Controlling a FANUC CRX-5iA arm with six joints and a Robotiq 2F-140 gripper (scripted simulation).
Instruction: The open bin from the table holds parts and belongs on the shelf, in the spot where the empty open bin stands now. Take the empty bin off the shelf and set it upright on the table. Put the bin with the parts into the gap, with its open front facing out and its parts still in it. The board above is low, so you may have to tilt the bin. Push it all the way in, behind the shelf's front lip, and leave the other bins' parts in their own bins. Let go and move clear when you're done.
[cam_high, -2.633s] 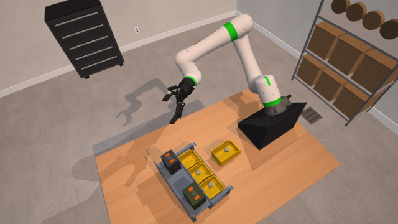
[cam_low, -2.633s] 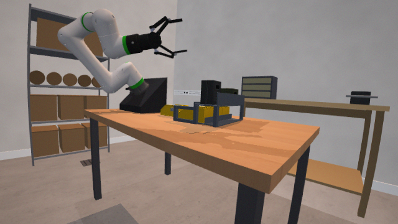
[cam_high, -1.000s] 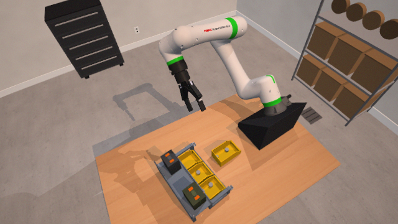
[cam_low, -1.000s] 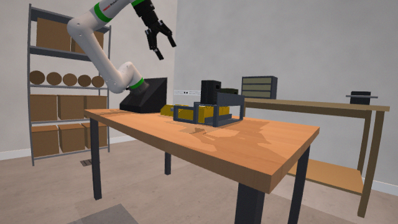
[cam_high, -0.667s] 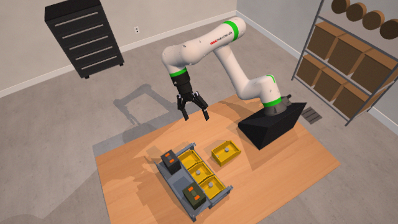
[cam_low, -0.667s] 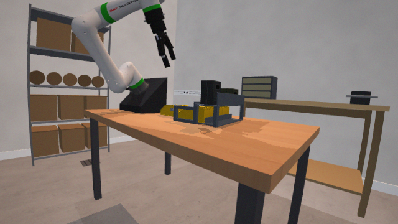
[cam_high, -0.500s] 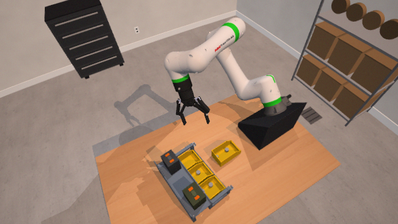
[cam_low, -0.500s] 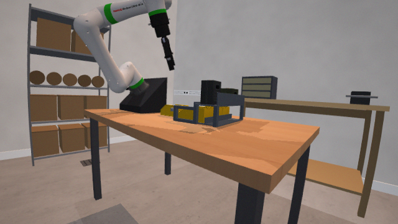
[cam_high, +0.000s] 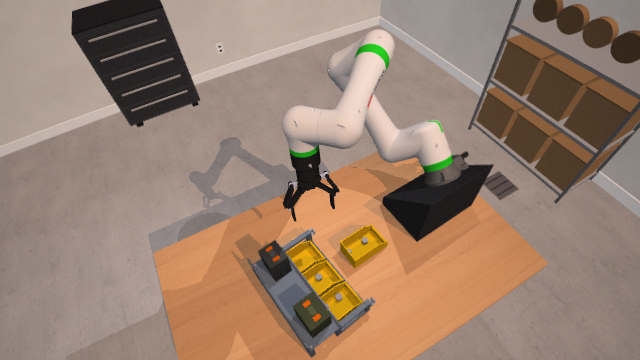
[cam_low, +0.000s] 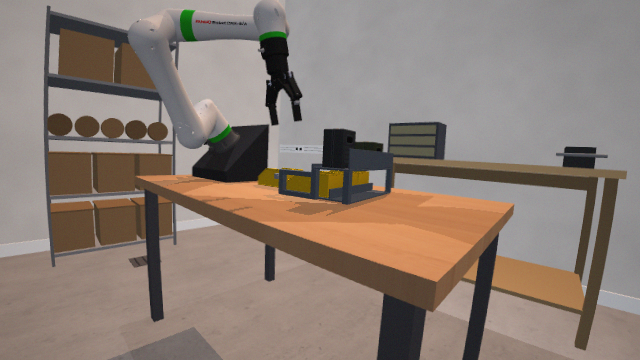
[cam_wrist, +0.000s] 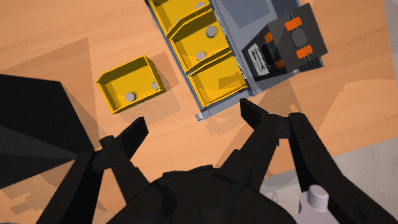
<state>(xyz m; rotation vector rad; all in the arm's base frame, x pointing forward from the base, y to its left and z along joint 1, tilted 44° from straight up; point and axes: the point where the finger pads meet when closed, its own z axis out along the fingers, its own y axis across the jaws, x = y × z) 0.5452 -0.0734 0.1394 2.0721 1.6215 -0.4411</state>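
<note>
Reading along the white arm (cam_high: 350, 95) (cam_low: 220, 26) at the upper left of the exterior view, we make out "FANUC Robot CRX-5iA", the first word in red and the rest dark; in the wrist view, a pale label on the black case with orange latches (cam_high: 274, 260) (cam_wrist: 292, 42) at upper right carries marks too small for us to read. We see smooth white arm casings with green rings, a wood-grained table (cam_high: 450, 280) (cam_low: 320, 235) (cam_wrist: 45, 30) and a blue-grey shelf (cam_high: 280, 295) (cam_low: 346, 185) (cam_wrist: 237, 30) of flat boards and square posts. Three yellow open-topped bins stand side by side in it; the empty bin (cam_high: 304, 255) (cam_wrist: 217, 82) is the one at the lower end of the row in the wrist view, while its neighbours hold grey round parts. The gripper (cam_high: 314, 212) (cam_low: 286, 122) (cam_wrist: 192, 116) hangs above the table with its black, angular fingers spread wide and nothing between them. In the wrist view we find the bin with the parts (cam_high: 363, 246) (cam_low: 268, 177) (cam_wrist: 131, 85) left of centre, upright on the table, beyond the left-hand fingertip and apart from it, near the shelf but not touching it.

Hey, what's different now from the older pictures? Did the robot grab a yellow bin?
The arm swung its end effector from pointing sideways to pointing down. It grabbed nothing and let go of nothing; it's open. The yellow bins on the shelf and the one on the table stayed put.
</note>
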